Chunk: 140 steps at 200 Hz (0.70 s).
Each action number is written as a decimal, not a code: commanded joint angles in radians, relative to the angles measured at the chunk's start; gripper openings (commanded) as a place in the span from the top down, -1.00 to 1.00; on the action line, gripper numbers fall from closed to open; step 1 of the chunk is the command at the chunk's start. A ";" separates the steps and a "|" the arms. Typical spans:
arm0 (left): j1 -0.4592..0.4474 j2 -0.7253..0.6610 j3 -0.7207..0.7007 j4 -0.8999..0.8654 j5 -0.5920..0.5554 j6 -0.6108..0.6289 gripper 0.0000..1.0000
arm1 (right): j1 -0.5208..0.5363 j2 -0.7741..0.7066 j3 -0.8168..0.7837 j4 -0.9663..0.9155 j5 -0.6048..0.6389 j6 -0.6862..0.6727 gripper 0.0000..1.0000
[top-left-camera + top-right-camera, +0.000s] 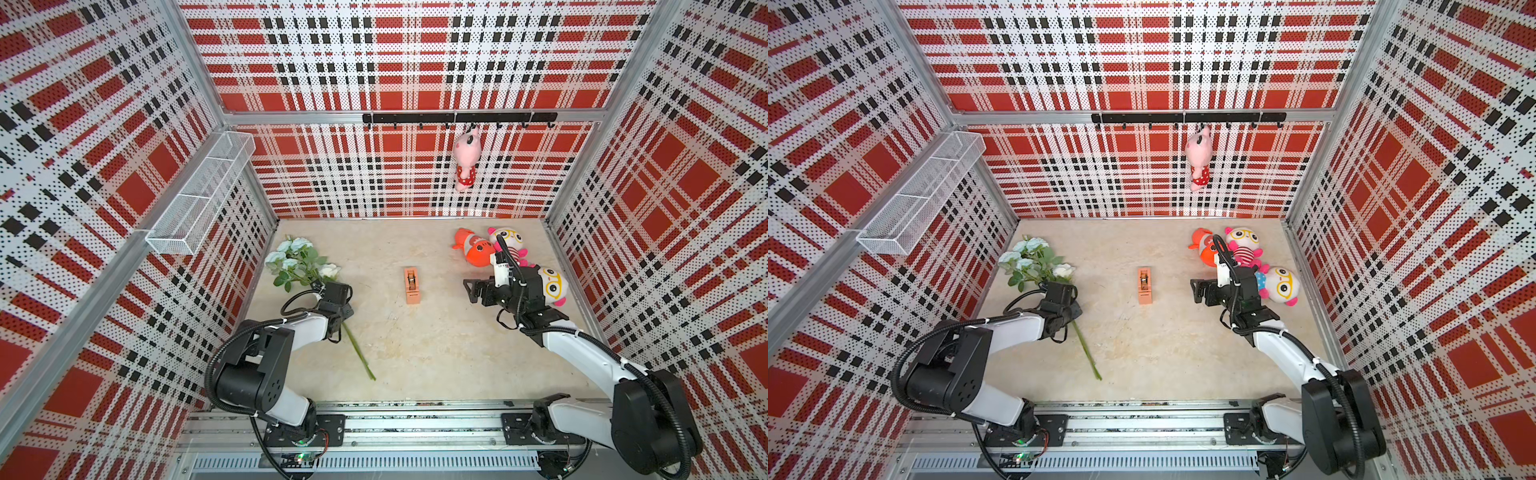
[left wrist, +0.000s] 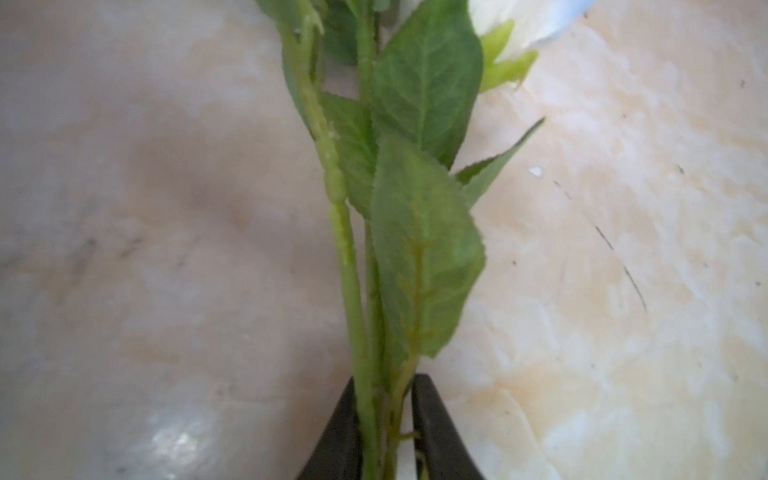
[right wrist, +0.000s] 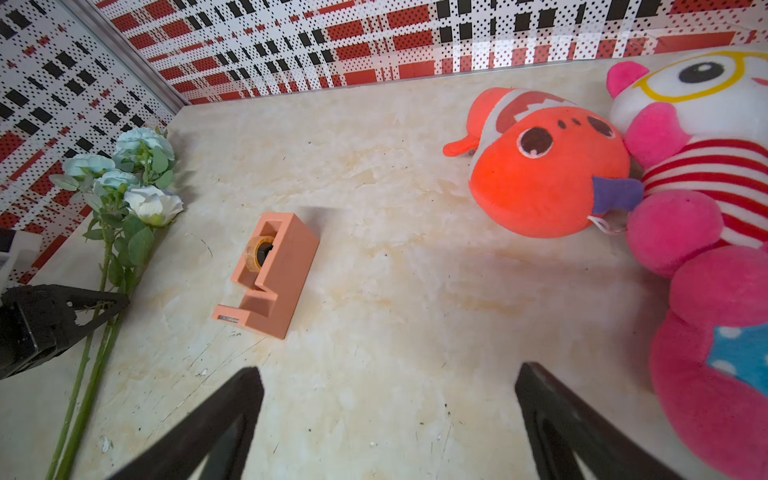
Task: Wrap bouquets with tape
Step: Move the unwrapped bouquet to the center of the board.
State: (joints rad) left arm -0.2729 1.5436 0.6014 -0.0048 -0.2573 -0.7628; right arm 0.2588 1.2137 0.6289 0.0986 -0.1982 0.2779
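- On the table's left side, the left gripper [image 2: 384, 388] is cut off by the frame edge in its wrist view. Only two black wedge tips show, pressed together on the stems of the bouquet [image 2: 424, 249].
- In both top views the wrist housing hides those jaws and covers the middle of the stems.
- The bouquet lies flat on the table [image 1: 415, 353], with its blooms toward the far-left corner and its bare stem ends toward the near rail.
- The right gripper [image 3: 388, 372] hangs spread wide over bare tabletop.
- The right arm half hides a plush doll [image 1: 555, 286] with yellow glasses.
- The tape dispenser [image 1: 411, 284] stands mid-table, between the bouquet and the plush toys and apart from both. A small clear roll [image 3: 259, 251] sits in its slot.
- A white wire-mesh basket [image 1: 199, 195] hangs on the left wall, split into three compartments. The plaid wall shows through its mesh.
- The leaves are veined fabric and the petals pale blue-white.
- The dispenser is a matte peach block with a stepped front.
- The table is beige, marble-patterned and scuffed.
- The orange plush fish [image 1: 476, 249] is fuzzy and rounded.
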 commanded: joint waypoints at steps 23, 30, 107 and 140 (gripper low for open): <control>-0.070 0.047 -0.005 -0.025 0.121 -0.056 0.80 | 0.008 -0.017 -0.001 -0.001 -0.105 0.007 -0.99; -0.084 0.056 -0.002 -0.006 0.142 -0.064 0.85 | 0.016 -0.017 -0.010 0.019 -0.137 0.007 -0.99; -0.127 0.112 0.025 0.172 0.264 -0.121 0.22 | 0.415 0.050 -0.031 0.127 -0.036 0.001 -1.00; -0.042 0.014 0.024 0.241 0.369 -0.117 0.01 | 0.595 0.144 -0.028 0.230 0.031 0.038 -0.93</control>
State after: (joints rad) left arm -0.3767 1.6276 0.6434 0.1955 0.0074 -0.8734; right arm 0.7650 1.2945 0.6018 0.2237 -0.2344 0.2893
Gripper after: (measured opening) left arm 0.472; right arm 0.984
